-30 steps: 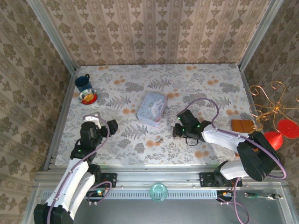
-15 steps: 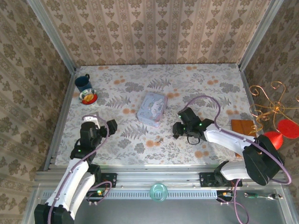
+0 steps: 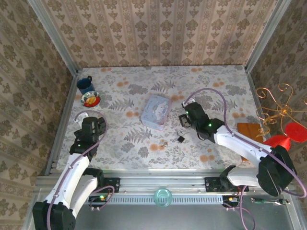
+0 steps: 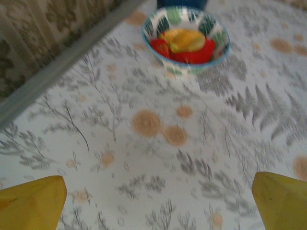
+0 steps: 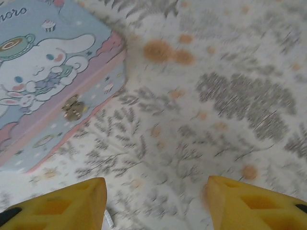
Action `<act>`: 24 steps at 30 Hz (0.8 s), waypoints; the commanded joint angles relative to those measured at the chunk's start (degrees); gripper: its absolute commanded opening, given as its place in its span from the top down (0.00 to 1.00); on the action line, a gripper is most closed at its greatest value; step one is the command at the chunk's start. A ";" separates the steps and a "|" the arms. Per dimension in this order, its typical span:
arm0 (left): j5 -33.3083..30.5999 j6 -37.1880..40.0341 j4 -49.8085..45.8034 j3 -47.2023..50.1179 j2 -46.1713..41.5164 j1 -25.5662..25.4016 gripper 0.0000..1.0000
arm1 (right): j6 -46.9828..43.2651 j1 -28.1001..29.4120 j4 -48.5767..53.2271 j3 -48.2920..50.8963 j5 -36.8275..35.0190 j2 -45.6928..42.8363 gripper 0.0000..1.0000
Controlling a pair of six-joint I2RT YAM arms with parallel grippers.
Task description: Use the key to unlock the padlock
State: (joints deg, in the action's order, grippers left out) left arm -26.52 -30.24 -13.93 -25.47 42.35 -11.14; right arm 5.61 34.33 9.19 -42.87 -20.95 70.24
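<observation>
Top external view is showing the tiny black square padlock (image 3: 181, 138) lying loose just nearer than the right gripper (image 5: 154, 201), its yellow jaws gaping empty. The slim grey metal key (image 3: 163, 143) is lying just left of the padlock, long axis unclear. The left gripper (image 4: 156, 201), jaws also spread, is hanging well apart. A pale blue rectangular tin (image 3: 156, 111) is sitting beyond.

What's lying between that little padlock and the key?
Nothing. In the top view, the padlock and the key lie apart, with only bare flowered tablecloth between them.
</observation>
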 commanded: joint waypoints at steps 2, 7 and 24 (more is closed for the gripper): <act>-7.50 2.91 25.20 8.21 0.11 0.48 0.00 | -17.38 0.13 -22.88 11.10 -3.99 -3.36 0.00; -3.27 18.44 45.71 13.37 2.47 0.50 0.00 | -21.82 -1.13 -29.51 16.41 -6.07 -3.54 0.00; 9.30 39.49 70.59 15.22 29.19 1.27 0.00 | -18.78 -15.32 -52.32 22.37 3.70 7.10 0.00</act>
State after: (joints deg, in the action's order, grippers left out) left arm -19.40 6.33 44.60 -11.18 68.47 -10.70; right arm -13.54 21.06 -34.57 -20.56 -21.96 76.09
